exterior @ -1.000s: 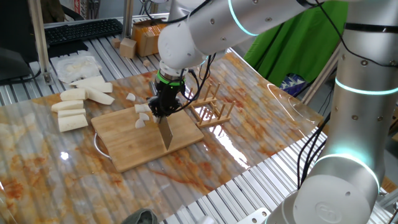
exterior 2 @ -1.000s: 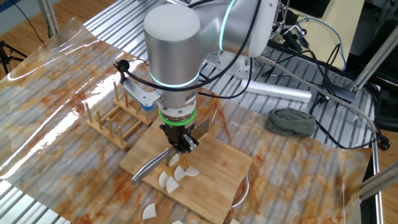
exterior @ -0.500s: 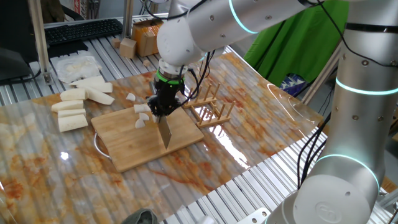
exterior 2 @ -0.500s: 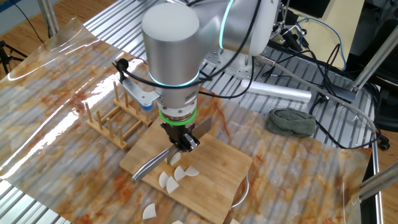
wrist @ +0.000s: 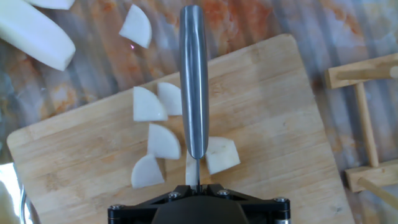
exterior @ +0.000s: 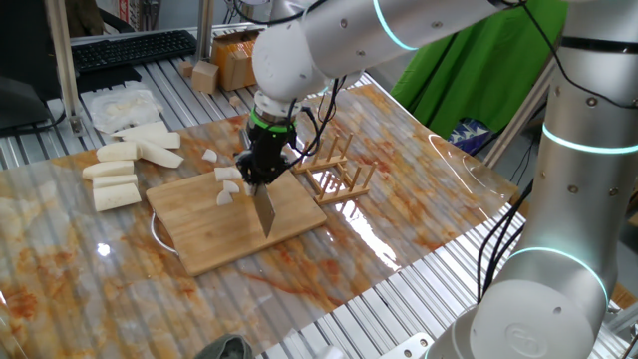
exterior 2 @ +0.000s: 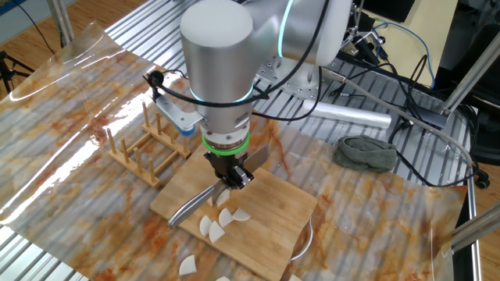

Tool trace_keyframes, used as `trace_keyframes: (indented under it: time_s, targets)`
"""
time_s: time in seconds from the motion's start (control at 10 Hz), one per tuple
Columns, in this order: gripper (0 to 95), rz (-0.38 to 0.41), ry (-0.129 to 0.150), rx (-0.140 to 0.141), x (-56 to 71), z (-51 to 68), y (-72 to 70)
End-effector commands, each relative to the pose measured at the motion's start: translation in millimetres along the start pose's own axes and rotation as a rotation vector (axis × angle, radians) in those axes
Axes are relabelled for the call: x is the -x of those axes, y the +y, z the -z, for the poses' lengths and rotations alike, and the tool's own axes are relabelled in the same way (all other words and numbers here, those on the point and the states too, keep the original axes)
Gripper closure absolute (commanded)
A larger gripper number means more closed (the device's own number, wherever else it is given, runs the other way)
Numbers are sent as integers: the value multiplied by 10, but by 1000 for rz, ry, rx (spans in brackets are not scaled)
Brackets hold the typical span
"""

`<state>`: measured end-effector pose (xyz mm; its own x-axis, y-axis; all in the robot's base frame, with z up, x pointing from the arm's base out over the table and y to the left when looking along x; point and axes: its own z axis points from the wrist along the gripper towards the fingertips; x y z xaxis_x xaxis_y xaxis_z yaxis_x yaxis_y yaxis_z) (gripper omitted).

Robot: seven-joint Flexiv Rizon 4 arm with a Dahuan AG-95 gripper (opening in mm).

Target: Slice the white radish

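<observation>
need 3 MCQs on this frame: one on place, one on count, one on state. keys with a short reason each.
1. Where do the cut white radish chunks near the knife lie?
A. on the wooden rack
B. on the cutting board
C. in a bowl

2. How many chunks lie on the cutting board in the hand view?
A. two
B. nine
C. five

3. What is the pincer doing?
A. shut on the knife
B. open above the board
C. holding a radish stick

Key: 1 B, the chunks rest on the bamboo board beside the blade. 2 C, five pale wedges show on the board; a sixth lies off it. 3 A, the knife's handle runs up into the closed pincer, blade angled down.
</observation>
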<state>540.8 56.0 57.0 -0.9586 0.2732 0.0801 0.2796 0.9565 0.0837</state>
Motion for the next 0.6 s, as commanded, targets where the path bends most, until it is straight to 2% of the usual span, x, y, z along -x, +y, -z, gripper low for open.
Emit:
trace_keyframes:
  time_s: [0.1, 0.4, 0.6]
  targets:
    - [950, 2, 11, -2, -16, 192, -20]
    - [950, 14, 25, -7, 0, 304, -54]
    - [950, 30, 26, -12, 19, 309, -75]
